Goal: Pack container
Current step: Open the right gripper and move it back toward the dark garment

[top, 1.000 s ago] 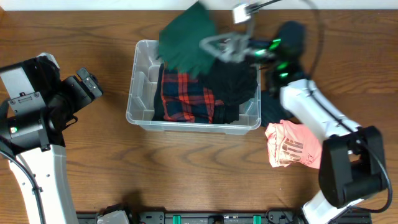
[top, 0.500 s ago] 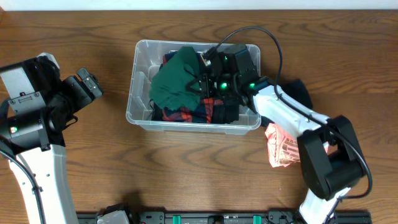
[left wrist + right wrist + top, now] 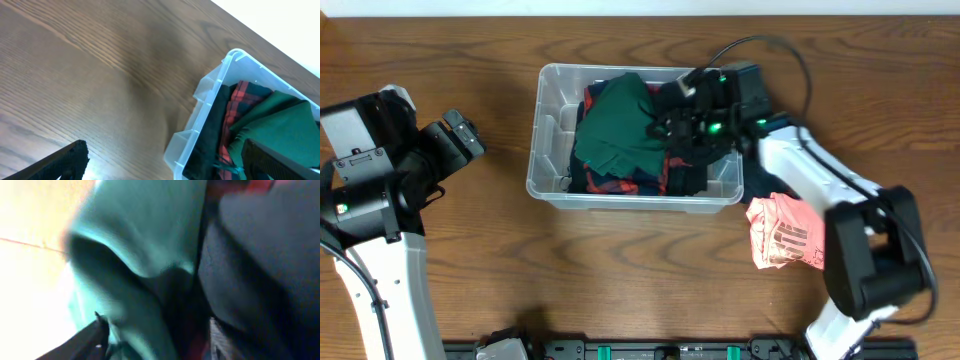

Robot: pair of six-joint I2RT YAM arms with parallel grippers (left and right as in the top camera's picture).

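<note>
Since half a second ago, the right gripper (image 3: 667, 122) has drawn back toward the right end of the container (image 3: 548, 120), and the green cloth (image 3: 620, 125) that hung bunched over the left half now lies spread across the middle. A second ago that cloth was still in the air above the far rim.

At the right wrist the picture is blurred, but the two dark fingers (image 3: 97, 327) stand well apart at the bottom edge, released rather than clamped. Green cloth (image 3: 145, 230) lies between and ahead of them, and a black cloth (image 3: 260, 270) lies to the right. From overhead this gripper hangs low over the right part of the container, above the black cloth (image 3: 692, 168), with its arm reaching in from the right.

The left gripper (image 3: 165, 147) is spread wide with nothing between its fingers. It hovers over bare table (image 3: 75, 65), well apart from the container's (image 3: 210, 100) left end, just where it was before (image 3: 465, 135).

The container sits at the middle of the far half of the table (image 3: 620, 280). It holds a red plaid cloth (image 3: 620, 183) under the green one (image 3: 280, 120). The plaid (image 3: 240, 100) shows along the near side.

A pink cloth (image 3: 785, 232) lies on the table just beside the container's near right corner, unchanged.
</note>
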